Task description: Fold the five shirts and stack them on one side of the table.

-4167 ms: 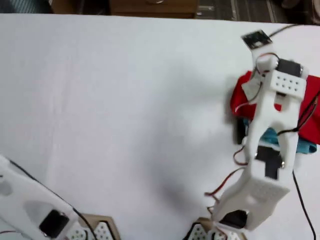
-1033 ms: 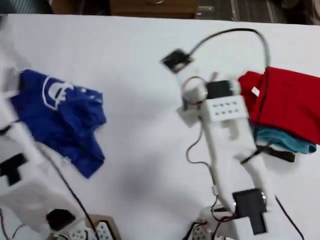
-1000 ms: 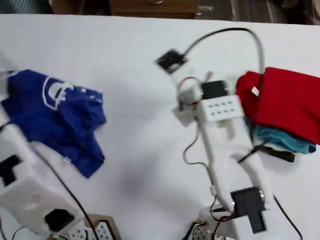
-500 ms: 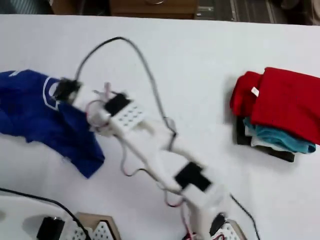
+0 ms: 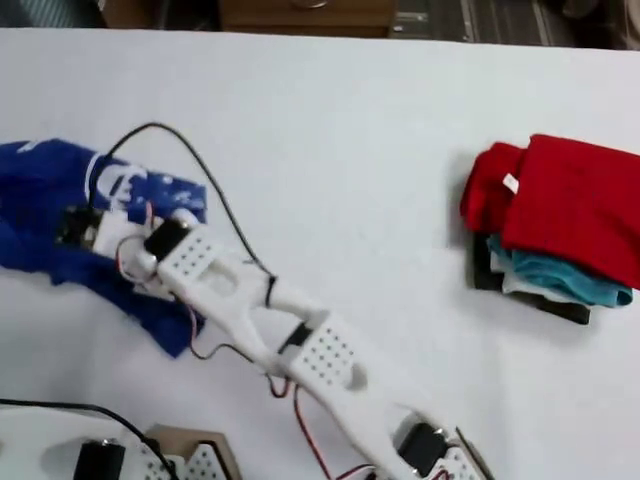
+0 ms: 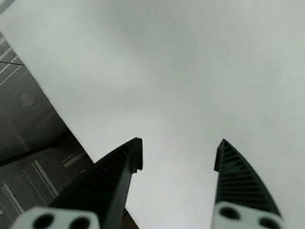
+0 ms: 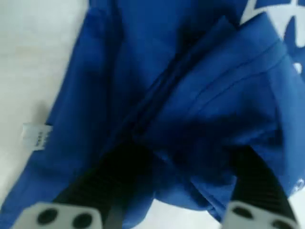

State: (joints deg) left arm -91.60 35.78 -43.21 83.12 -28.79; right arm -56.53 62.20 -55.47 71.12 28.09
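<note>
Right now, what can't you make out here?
- Blue shirt: in the high view, its left part is cut off by the frame edge, and the right arm covers its middle.
- Stack: in the high view, the red shirt hides most of the layers below and the frame edge cuts its right side, so the count is unclear.
- Right gripper: blurred in the right wrist view, so contact with the cloth is unclear.

Blue shirt (image 5: 40,195) runs off left edge, middle covered by right arm (image 5: 250,300). Red shirt (image 5: 570,200) cut at right edge, covers most of lower shirts (image 5: 550,277). Right hand (image 7: 190,152) tips blurred.
</note>
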